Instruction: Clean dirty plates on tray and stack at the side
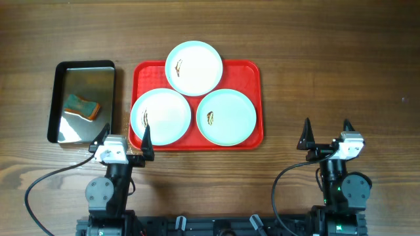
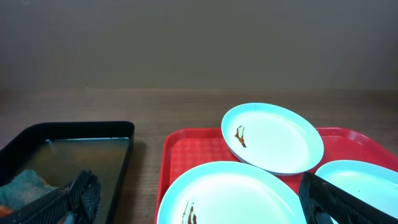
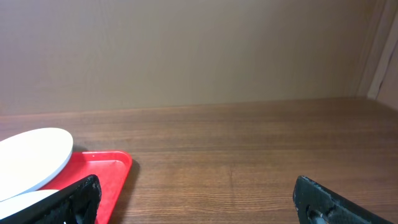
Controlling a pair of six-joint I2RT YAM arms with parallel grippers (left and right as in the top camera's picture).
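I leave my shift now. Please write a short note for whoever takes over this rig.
Left gripper: open, empty, near the red tray's front left corner.
Right gripper: open, empty, over the table.
Far plate, left plate and right plate lie on the tray, each with a brown smear.
Sponge in the black tray.
Done: nothing. Left: wipe all three, stack at the side.

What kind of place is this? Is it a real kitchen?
Probably a robot practice lab, not a kitchen: a left arm and right arm sit at a wooden table, with smeared plates on a red tray and a sponge in a black tray.
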